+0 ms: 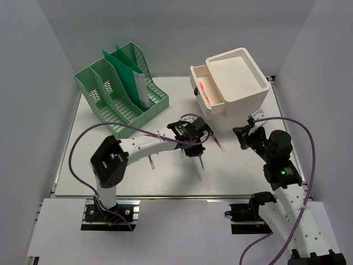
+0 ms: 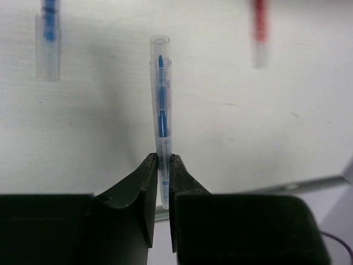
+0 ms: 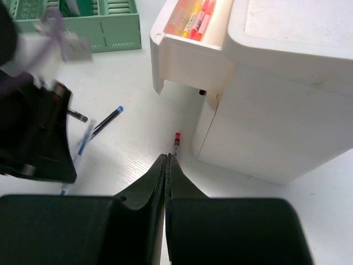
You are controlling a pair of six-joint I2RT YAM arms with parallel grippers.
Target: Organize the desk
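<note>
On the white desk (image 1: 248, 176) my left gripper (image 2: 162, 161) is shut on a clear pen with blue ink (image 2: 161, 99), gripping it near its rear end so the pen points away from the camera. From above, the left gripper (image 1: 193, 146) is over the middle of the desk. My right gripper (image 3: 167, 157) is shut with nothing between its fingers. Its tips are high above the desk, well away from a red-capped pen (image 3: 176, 141) lying beside the white drawer box (image 3: 276, 83). In the top view the right gripper (image 1: 242, 137) is in front of the box.
The box's drawer (image 1: 205, 91) stands open and holds several coloured markers (image 3: 193, 16). A green file organizer (image 1: 118, 91) stands at the back left. Loose on the desk lie a dark pen (image 3: 107, 118), another blue pen (image 2: 48, 38), and a pen (image 1: 150, 162) near the left arm.
</note>
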